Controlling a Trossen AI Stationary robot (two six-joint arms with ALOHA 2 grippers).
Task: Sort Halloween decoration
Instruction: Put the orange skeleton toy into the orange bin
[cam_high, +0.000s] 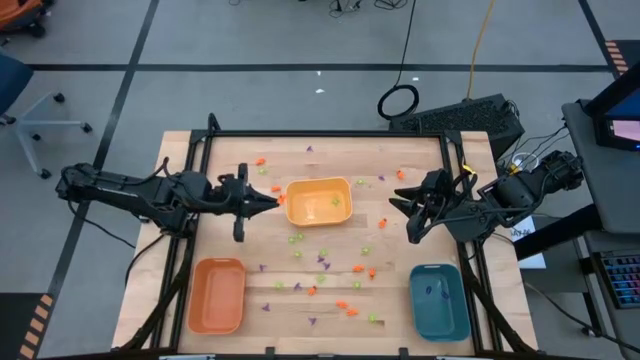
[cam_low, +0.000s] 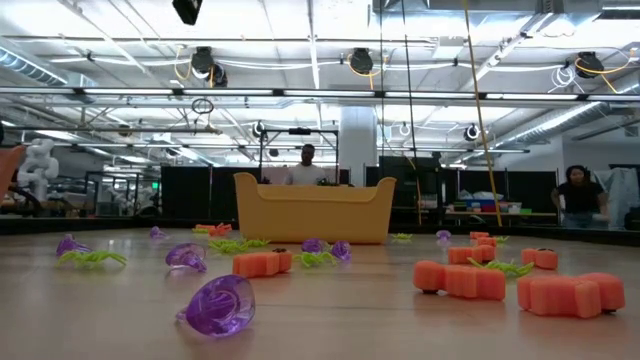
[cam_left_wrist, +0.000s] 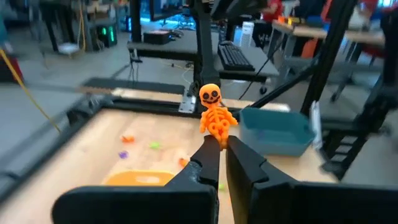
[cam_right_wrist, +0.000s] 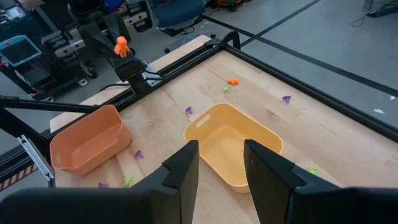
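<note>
- I count three trays: yellow tray (cam_high: 318, 202) centre, orange tray (cam_high: 216, 295) lower left, teal tray (cam_high: 439, 300) lower right.
- Left gripper (cam_left_wrist: 219, 144) fingers pinch one orange skeleton (cam_left_wrist: 213, 114), just left of the yellow tray.
- Right gripper (cam_right_wrist: 221, 155) fingers part-open, empty.
- Other pieces scattered on the worktop (cam_high: 400, 250), too many to count.

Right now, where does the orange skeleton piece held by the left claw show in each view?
High view: orange skeleton at the left claw tip, beside the yellow tray.
Low view: not in it.
Left wrist view: centre, pinched at its legs.
Right wrist view: far off.
Shared landmark: yellow tray.
</note>
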